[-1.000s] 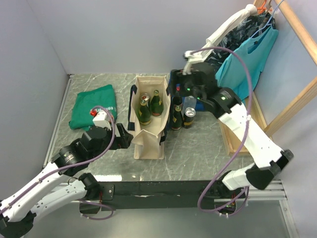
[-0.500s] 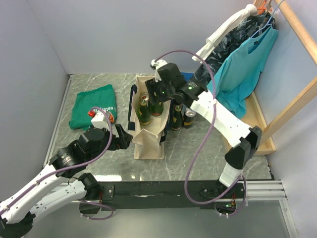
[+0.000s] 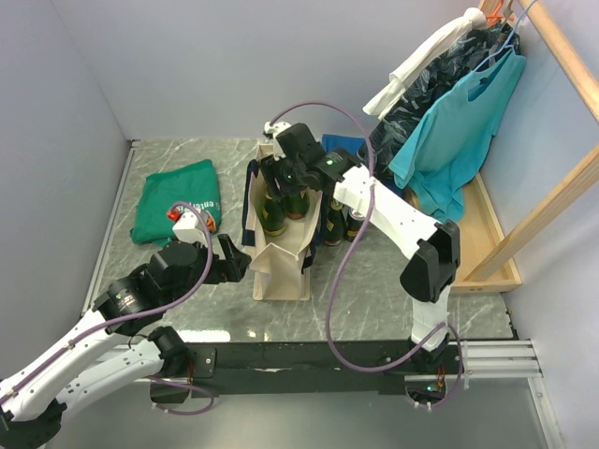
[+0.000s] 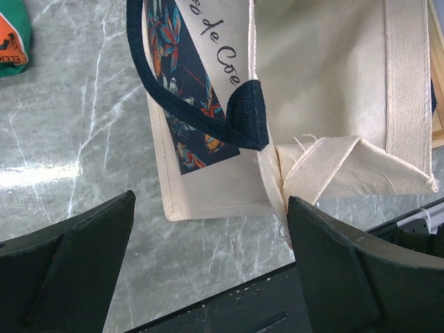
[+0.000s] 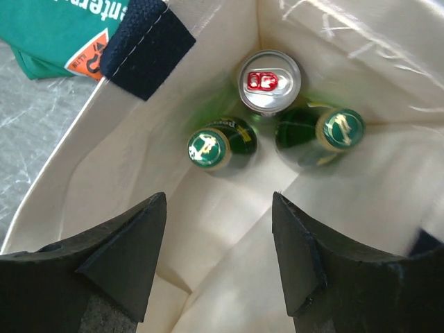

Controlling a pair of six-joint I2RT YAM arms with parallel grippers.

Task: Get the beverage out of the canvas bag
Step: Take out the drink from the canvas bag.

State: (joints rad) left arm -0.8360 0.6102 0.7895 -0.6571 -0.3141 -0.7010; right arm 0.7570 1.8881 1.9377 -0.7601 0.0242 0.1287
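The cream canvas bag (image 3: 281, 257) with navy handles stands upright in the middle of the table. In the right wrist view its cream inner wall (image 5: 125, 159) encloses two green bottles (image 5: 210, 147) (image 5: 338, 130) and a silver can (image 5: 270, 81) with a red tab. My right gripper (image 3: 285, 180) (image 5: 217, 205) hangs over the bag's mouth, open, with nothing between its fingers. My left gripper (image 3: 234, 260) (image 4: 211, 205) is open wide beside the bag's lower left corner (image 4: 208, 187), under a navy handle (image 4: 244, 114), its right finger against the bag's edge.
Just right of the bag stand a dark bottle (image 3: 334, 221) and a can (image 3: 357, 223). A folded green T-shirt (image 3: 176, 201) lies at the left and a blue cloth (image 3: 343, 143) behind the bag. Clothes (image 3: 449, 112) hang on a wooden rack (image 3: 552, 201) at the right.
My right arm swung left, from above the bottle and can beside the bag to over the bag's mouth, and its jaws narrowed a little. The left arm stayed still.
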